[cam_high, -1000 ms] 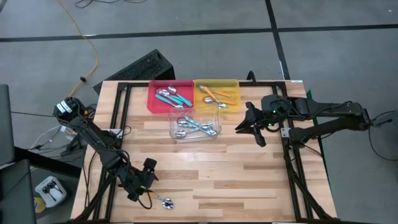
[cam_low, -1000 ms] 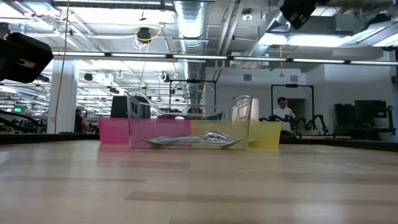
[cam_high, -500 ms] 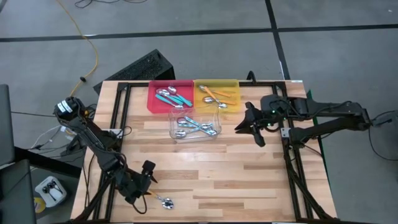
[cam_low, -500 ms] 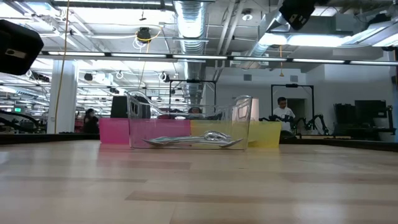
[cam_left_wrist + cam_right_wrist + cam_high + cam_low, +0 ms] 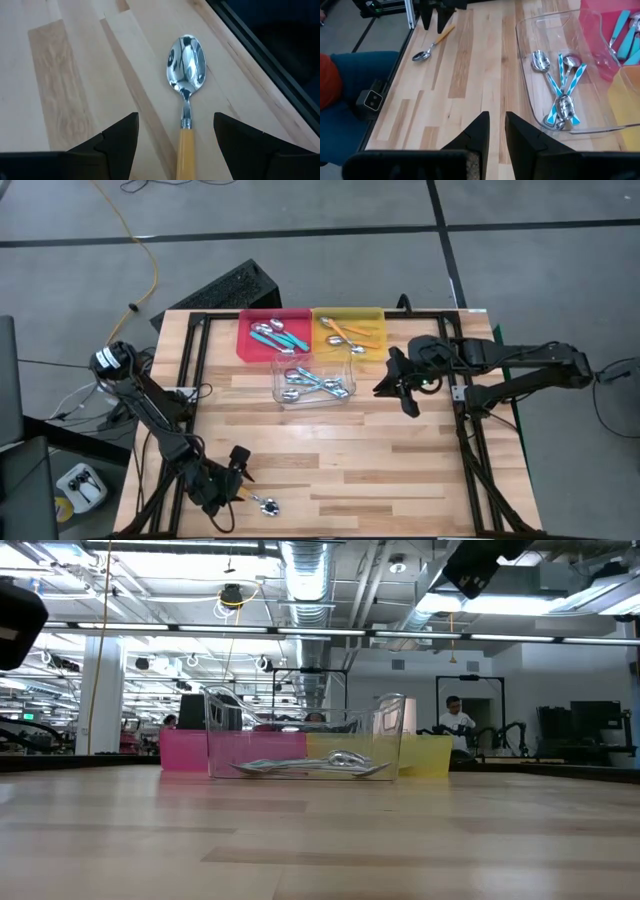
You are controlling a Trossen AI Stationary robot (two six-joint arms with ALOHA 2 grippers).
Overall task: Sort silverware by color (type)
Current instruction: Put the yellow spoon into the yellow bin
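One spoon with an orange handle lies flat on the table near its front left corner, bowl up. My left gripper hangs open just over it, one finger on either side of the handle, touching nothing. My right gripper hovers to the right of the clear tray, with a narrow gap between its fingers and nothing in it. The clear tray holds pale blue spoons. The red tray holds teal spoons, and the yellow tray holds orange ones.
The three trays stand together at the table's far middle, the clear one nearest. Bare wood spreads between them and the lone spoon. The black table frame runs close beside the spoon. A person's clothing shows past the near edge.
My left gripper has moved toward the table's near edge, closing in on the orange-handled spoon, its fingers still open. The spoon has not moved.
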